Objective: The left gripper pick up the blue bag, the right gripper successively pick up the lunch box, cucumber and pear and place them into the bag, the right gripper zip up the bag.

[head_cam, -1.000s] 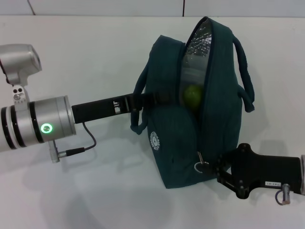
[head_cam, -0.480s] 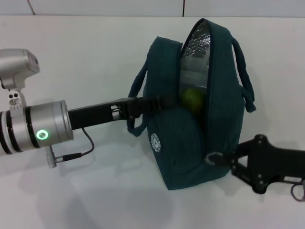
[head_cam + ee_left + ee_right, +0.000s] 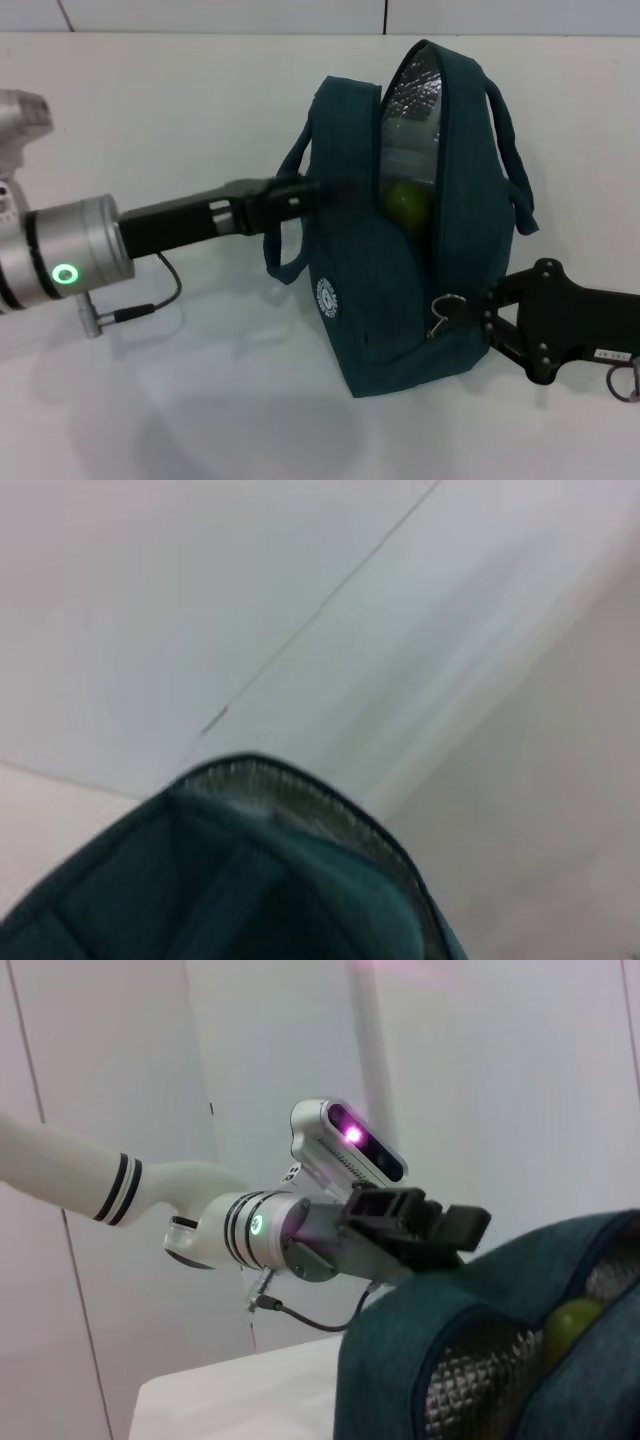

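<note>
Bag: the large dark teal fabric lunch bag (image 3: 400, 300) stands upright on the white tabletop (image 3: 180, 120), towards its right side, about midway between the far and near edges; its mouth is partly unzipped, showing crinkled silver lining (image 3: 415, 100).
Bag details: two loop handles, one on the left flank (image 3: 285, 215) and one on the right (image 3: 515, 150); a small round white logo (image 3: 325, 297) low on the front panel; a metal ring zipper pull (image 3: 440, 310) hanging at the lower end of the open zip.
Inside the bag: a rounded yellow-green fruit (image 3: 408, 203) shows in the opening, below a pale clear shape that cannot be made out; the right wrist view shows the same fruit (image 3: 572, 1322) against the lining.
Left tool: the black two-fingered claw on a silver cylindrical wrist (image 3: 300, 197) reaches in from the left edge of the tabletop and is opening to let go of the bag's left panel at the handle; a green ring light glows on its wrist.
Left wrist view: the bag's teal rim and silver lining (image 3: 300, 810), close up, in the lower part, with mostly white surfaces beyond.
Right tool: the matching black claw (image 3: 478, 312) comes in from the right edge, low by the bag's near right side; its tips sit just beside the zipper pull, and they are pressed together.
</note>
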`<state>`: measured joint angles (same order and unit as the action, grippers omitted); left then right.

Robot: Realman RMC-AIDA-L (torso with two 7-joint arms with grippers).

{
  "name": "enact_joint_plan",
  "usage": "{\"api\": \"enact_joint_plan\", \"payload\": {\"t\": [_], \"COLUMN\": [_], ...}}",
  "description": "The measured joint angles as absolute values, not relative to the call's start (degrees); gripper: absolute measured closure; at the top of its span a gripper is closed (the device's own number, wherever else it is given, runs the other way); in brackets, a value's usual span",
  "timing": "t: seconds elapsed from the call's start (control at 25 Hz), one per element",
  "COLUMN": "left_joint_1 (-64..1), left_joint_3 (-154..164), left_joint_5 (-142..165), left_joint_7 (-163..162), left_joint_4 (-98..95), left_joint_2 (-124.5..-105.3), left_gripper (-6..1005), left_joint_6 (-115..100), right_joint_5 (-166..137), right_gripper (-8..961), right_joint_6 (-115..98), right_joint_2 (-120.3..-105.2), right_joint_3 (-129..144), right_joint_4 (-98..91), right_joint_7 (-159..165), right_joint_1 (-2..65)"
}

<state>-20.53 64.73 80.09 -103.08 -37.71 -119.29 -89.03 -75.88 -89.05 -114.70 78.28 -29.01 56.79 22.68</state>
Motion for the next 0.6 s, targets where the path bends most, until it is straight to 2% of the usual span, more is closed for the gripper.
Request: {"api": "enact_joint_plan", "payload": {"t": [0.16,0.4,0.6], "left_joint_1": [-19.9,-18.7,-18.0], "left_joint_3": [61.1,55.6,53.7], "left_joint_5": [80.1,80.1,79.9], "left_joint_7": [-100.6,-97.3,-96.0], "left_joint_4": [-37.6,-37.6,-37.5], "left_joint_2": [-119.38,-119.35,-119.34], "left_gripper": [415,270,271], "left_joint_6": [-90.6,-93.3,-93.9], "right_joint_5": [-75.2,-72.9,-70.5], "right_gripper": [940,939,937], "right_joint_6": [-89.7,-90.3,-89.7], "right_joint_2": [-114.88,-115.22,-115.30], "right_joint_3": [78.2,78.1,78.1], "right_joint_4": [-30.5,-33.7,-35.1], "right_joint_7": [55.8,55.6,55.5], "right_joint_1": [22.7,22.9,23.7]}}
